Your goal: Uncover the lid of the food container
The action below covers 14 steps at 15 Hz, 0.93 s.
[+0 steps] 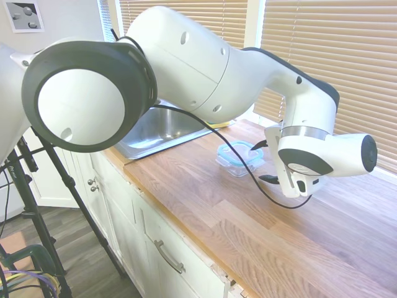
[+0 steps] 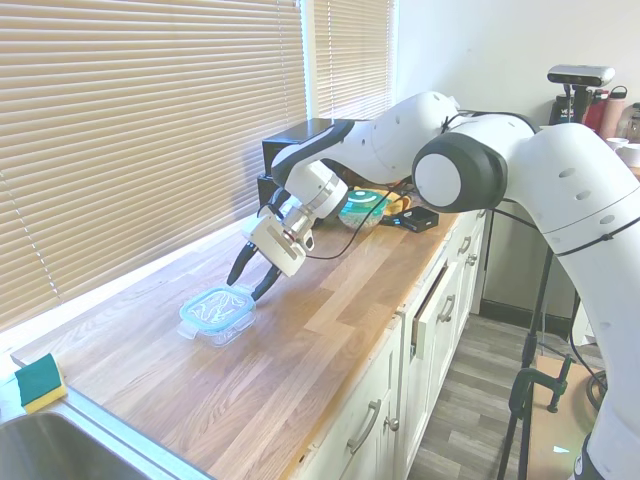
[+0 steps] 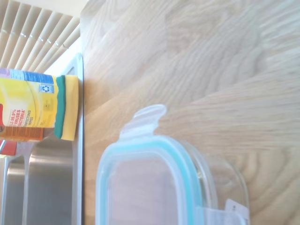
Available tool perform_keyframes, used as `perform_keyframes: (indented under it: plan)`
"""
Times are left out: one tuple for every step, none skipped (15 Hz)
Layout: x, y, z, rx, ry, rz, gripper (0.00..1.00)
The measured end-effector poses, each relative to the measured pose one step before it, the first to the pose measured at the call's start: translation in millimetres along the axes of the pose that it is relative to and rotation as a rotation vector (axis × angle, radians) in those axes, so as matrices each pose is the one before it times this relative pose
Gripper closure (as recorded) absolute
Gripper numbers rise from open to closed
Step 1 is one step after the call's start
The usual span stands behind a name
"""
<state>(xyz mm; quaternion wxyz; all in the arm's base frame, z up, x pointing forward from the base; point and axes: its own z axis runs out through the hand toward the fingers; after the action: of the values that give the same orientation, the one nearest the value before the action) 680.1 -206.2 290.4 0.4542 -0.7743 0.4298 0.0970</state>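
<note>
Closed blinds (image 2: 150, 130) fill the upper left of the second exterior view; below them the wooden table (image 2: 330, 330) runs to a steel sink (image 2: 60, 450) at lower left; the food container (image 2: 218, 318) sits left of centre, lid (image 2: 215, 306) on it; the hand (image 2: 252, 283), fingers spread, hangs empty just beside its far edge; a sponge (image 2: 40, 382) lies by the sink.

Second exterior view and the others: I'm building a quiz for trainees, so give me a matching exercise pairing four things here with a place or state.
Things:
1. lid
2. sponge
3. gripper
4. food container

Descriptions:
A. open, just above the lid's edge
B. beside the sink
C. clear glass, resting on the wooden counter
D. teal-rimmed, sitting on the dish

Pairs: 1-D, 2-B, 3-A, 4-C
</note>
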Motion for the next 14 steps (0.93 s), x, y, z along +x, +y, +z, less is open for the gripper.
perform_keyframes:
  plan:
    - [0.31, 0.06, 0.19, 0.00083, -0.00021, 0.00036, 1.0]
    - [0.42, 0.19, 0.38, 0.00216, -0.00078, 0.00119, 1.0]
    - [0.48, 0.35, 0.48, 0.0029, -0.0011, 0.00181, 1.0]
    - [0.43, 0.39, 0.47, 0.00205, -0.00099, 0.00158, 1.0]
    - [0.59, 0.61, 0.5, 0.00172, -0.00097, 0.00189, 1.0]
    - [0.69, 0.83, 0.84, 0.00116, -0.0015, 0.00215, 1.0]
    - [0.65, 0.82, 0.82, 0.00064, -0.00137, 0.00194, 1.0]
    - [0.61, 0.77, 0.36, 0.00012, -0.0005, 0.0015, 1.0]
    - [0.32, 0.44, -0.58, 0.00045, 0.00021, 0.00079, 1.0]
    - [0.34, 0.52, -1.0, 0.00067, 0.00004, 0.00094, 1.0]
    - [0.36, 0.76, -1.43, 0.00024, -0.00092, 0.00122, 1.0]
    - [0.13, 0.48, -1.78, -0.00038, -0.00224, 0.00018, 1.0]
    - [0.1, -0.48, -2.09, 0.00084, 0.00044, -0.00166, 1.0]
    - [-0.09, -0.72, -1.01, 0.00061, 0.00044, -0.00188, 1.0]
